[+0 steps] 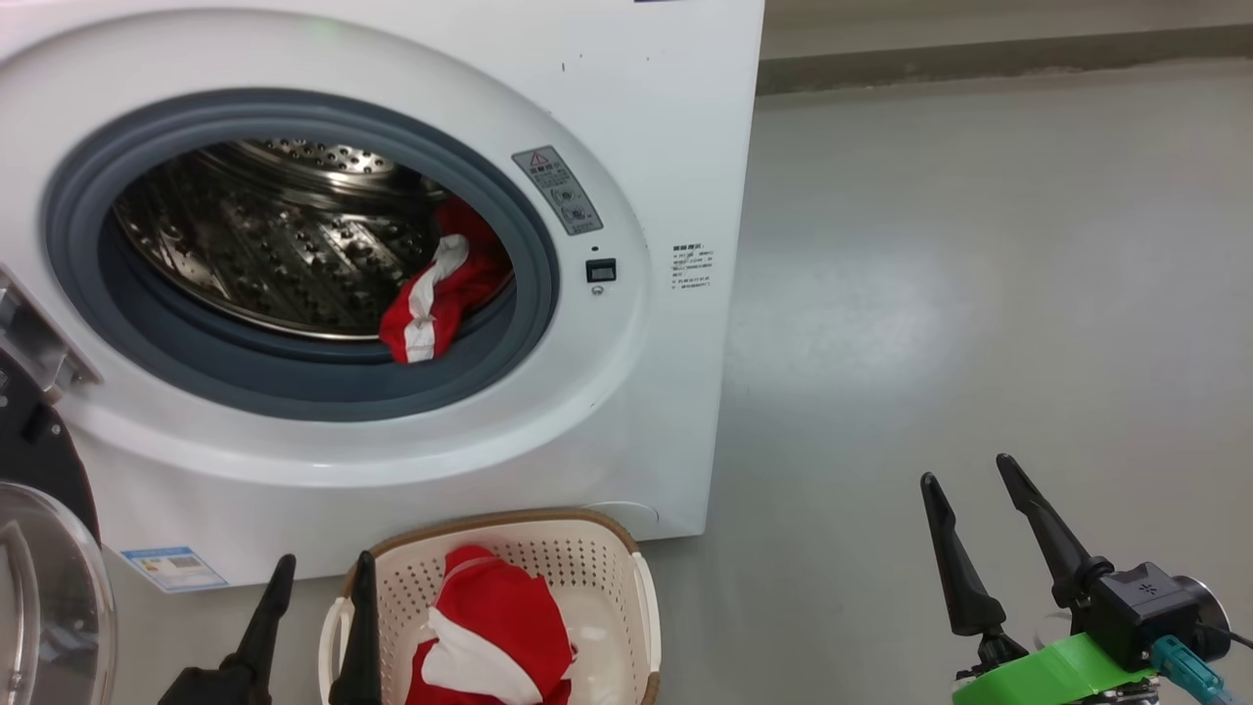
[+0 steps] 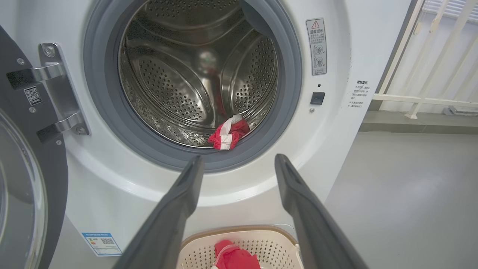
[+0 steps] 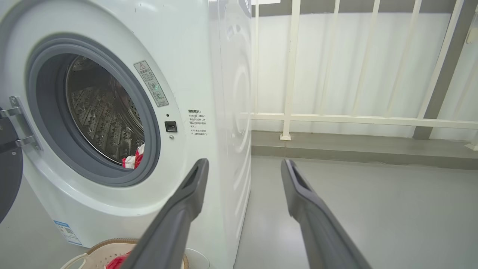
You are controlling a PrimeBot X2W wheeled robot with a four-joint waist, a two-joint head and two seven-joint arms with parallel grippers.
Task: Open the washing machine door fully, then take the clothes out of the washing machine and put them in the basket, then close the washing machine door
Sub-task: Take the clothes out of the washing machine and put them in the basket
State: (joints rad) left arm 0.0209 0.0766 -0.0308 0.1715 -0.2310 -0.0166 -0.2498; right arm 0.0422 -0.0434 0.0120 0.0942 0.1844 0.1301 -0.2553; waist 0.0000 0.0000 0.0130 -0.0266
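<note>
Red clothes [image 1: 445,294] (white stripes) bunched at drum [image 1: 274,255] lip, more in basket [image 1: 587,553].

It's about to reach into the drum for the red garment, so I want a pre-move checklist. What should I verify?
1. Washing machine door swung clear of the drum: ok.
2. Red garment visible at the drum's front lip: ok.
3. Left hand open, empty: ok.
4. Right hand open, empty: ok.
5. Basket below the drum mouth, room left: ok.
6. Garment free of the gasket: cannot tell.
</note>
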